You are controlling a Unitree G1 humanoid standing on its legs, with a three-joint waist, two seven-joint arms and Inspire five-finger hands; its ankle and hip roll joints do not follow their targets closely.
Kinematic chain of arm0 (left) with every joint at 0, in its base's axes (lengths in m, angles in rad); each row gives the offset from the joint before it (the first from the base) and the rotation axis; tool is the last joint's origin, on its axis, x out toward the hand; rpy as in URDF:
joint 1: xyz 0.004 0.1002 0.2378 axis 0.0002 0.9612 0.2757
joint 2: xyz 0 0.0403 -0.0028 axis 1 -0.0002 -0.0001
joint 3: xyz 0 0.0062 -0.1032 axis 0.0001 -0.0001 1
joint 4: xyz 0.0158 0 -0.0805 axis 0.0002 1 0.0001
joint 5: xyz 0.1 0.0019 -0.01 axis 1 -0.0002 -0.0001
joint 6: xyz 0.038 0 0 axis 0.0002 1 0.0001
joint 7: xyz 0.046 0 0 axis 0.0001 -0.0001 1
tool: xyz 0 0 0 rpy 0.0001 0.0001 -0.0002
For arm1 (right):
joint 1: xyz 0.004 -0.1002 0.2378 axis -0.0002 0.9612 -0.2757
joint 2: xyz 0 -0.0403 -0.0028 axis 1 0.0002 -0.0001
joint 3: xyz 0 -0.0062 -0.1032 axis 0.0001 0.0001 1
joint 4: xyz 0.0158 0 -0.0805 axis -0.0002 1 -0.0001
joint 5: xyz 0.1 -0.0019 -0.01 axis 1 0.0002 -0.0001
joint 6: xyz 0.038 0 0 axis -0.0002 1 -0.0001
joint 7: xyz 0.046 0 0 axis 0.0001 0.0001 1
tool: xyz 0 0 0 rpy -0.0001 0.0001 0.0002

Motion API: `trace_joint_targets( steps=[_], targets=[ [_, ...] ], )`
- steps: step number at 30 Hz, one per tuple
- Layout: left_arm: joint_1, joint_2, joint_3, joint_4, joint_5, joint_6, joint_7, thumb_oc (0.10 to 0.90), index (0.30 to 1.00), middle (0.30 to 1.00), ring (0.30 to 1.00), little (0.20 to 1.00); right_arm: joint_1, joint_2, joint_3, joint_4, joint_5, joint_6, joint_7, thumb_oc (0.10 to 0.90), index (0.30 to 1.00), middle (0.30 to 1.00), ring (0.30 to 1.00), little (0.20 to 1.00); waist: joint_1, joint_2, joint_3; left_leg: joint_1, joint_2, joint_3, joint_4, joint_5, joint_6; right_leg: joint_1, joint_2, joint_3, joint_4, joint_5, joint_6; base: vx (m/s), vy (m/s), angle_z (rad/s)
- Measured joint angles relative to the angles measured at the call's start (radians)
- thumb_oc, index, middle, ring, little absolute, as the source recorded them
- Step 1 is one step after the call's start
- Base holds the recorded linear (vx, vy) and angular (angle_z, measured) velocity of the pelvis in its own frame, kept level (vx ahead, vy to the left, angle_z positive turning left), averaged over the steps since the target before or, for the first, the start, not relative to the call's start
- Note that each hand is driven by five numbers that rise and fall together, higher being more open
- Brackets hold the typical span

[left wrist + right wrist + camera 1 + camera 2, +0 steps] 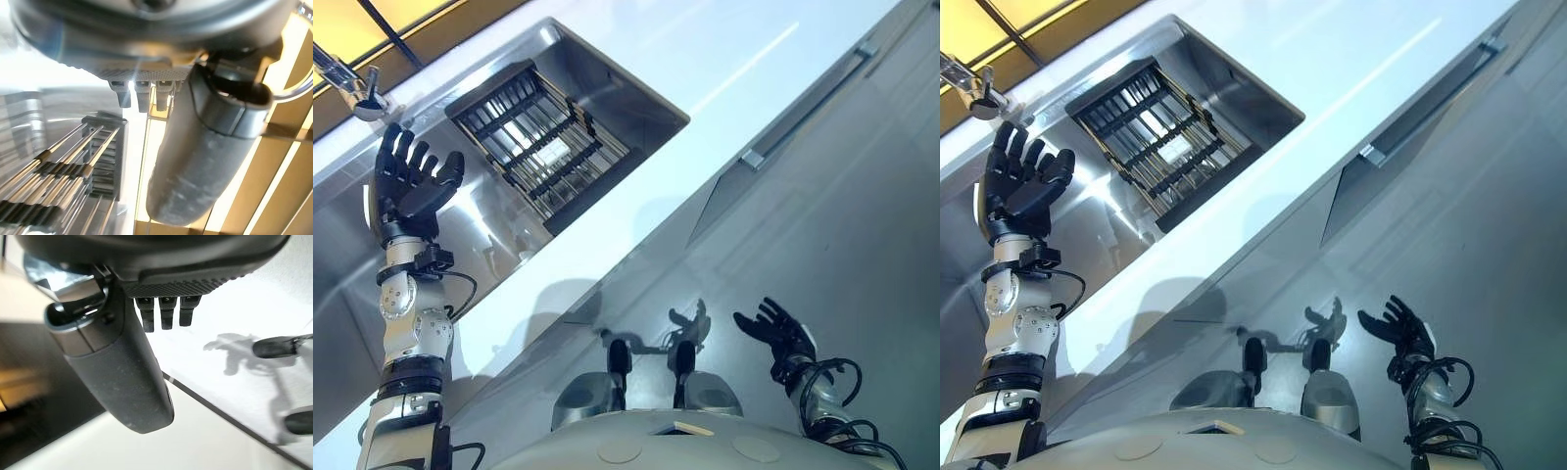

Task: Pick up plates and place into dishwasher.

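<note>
Empty rack (pixel 540 142) inside sink (pixel 636 93); left hand (pixel 411 181) over sink, right hand (pixel 783 333) below surface (pixel 724 59), fingers of both spread, holding nothing.

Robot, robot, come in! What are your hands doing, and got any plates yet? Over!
Left hand open, raised over the sink. Right hand open, low by the cabinet front. Holding no plate. Rack in the sink.

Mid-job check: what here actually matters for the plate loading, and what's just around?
Job:
left hand, open, raised over the sink basin
right hand, open, low by the cabinet front
wire dish rack in the sink; I see no plate in it

Just around:
faucet
white countertop
cabinet handle
</note>
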Motion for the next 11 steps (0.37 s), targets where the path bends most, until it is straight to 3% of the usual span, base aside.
trace_joint_targets(
  steps=[11],
  targets=[
    [-0.039, -0.015, 0.000, 0.049, 0.021, 0.000, -0.020, 0.800, 0.900, 0.900, 0.900, 0.900, 0.005, 0.010, 0.048, 0.076, -0.207, 0.039, 0.047, 0.800, 0.900, 0.900, 0.900, 0.900, -0.001, -0.020, -0.041, 0.027, -0.002, -0.015, -0.006, 0.001, 0.000, 0.038, -0.002, -0.021, -0.001, -0.004, 0.005, -0.01, 0.010, 0.05]
  ],
)
